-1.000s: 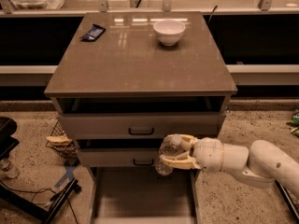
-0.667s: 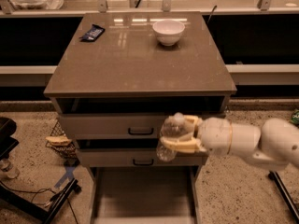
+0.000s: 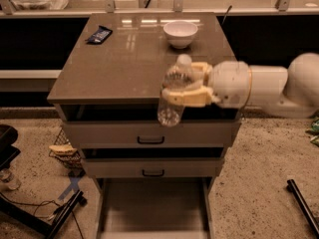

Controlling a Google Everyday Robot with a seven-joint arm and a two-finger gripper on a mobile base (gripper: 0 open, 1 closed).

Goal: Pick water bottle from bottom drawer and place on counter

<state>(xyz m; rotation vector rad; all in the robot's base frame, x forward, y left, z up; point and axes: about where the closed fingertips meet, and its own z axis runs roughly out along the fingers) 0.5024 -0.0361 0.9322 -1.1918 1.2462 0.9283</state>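
Fingers (image 3: 185,98) of the gripper (image 3: 177,82) clasp the water bottle (image 3: 170,112), now raised from drawer-front height to the counter (image 3: 124,59) edge (bottom drawer (image 3: 149,209) open below).

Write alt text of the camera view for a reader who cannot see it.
The gripper is shut on the water bottle, cap up, at the front edge of the counter, not yet set down. The bottom drawer stands open below; a white bowl and a dark packet lie farther back on the counter.
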